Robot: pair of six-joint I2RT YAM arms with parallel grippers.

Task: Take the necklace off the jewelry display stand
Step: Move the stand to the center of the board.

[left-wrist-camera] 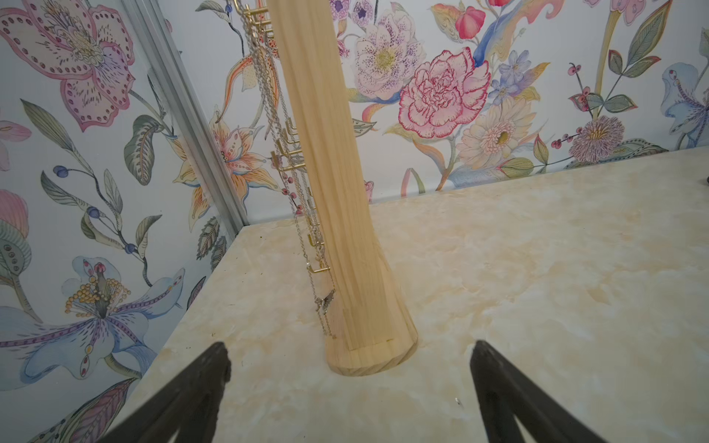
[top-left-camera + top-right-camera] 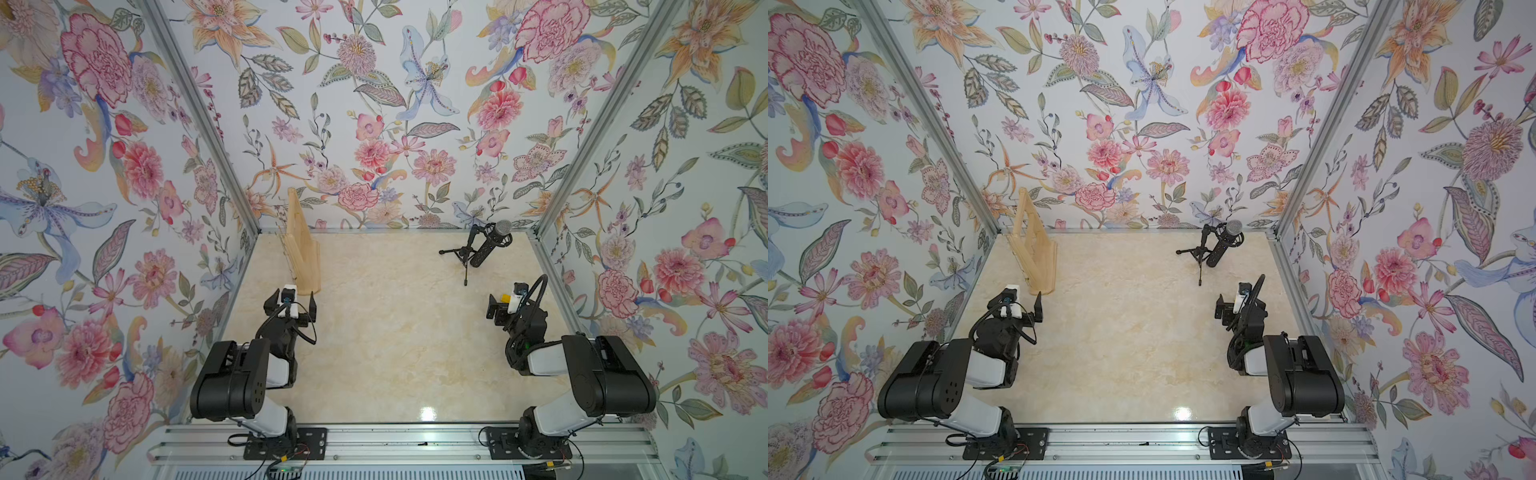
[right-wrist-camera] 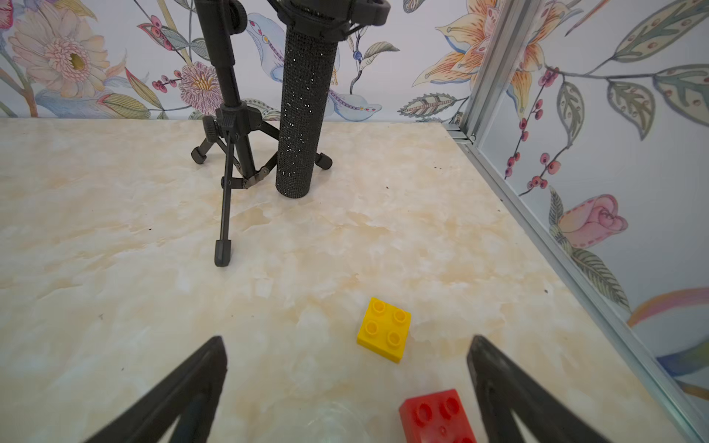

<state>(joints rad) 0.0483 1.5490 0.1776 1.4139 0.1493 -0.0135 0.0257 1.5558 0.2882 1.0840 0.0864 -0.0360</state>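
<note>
The stand [image 2: 305,253] sits in the far left corner of the table [image 2: 395,332], close to the left wall and turned edge-on to the left arm, so the left wrist view shows mostly one post and the end of the base. The necklace [image 1: 325,301] hangs among several thin chains from brass hooks on the side of the post nearer the wall, its pendant low, just above the base. It looks untouched, so the task is probably at its start. The left gripper [image 2: 293,299] hovers just before the base with its fingers spread wide and empty, likely so it can straddle a chain. Room is tight there: the wall and its metal frame crowd the chain side, so a reach probably has to curve round the post, or go in from above. The middle of the table is bare and gives free room to carry the necklace away. Farther right, near the back edge, a microphone [image 2: 490,243] stands on its tripod, well apart from the stand. The right gripper [image 3: 346,341] faces it, fingers likewise wide and holding nothing, with a yellow brick [image 3: 385,330] and a red brick [image 3: 437,416] just before it and the right wall close beside.
</note>
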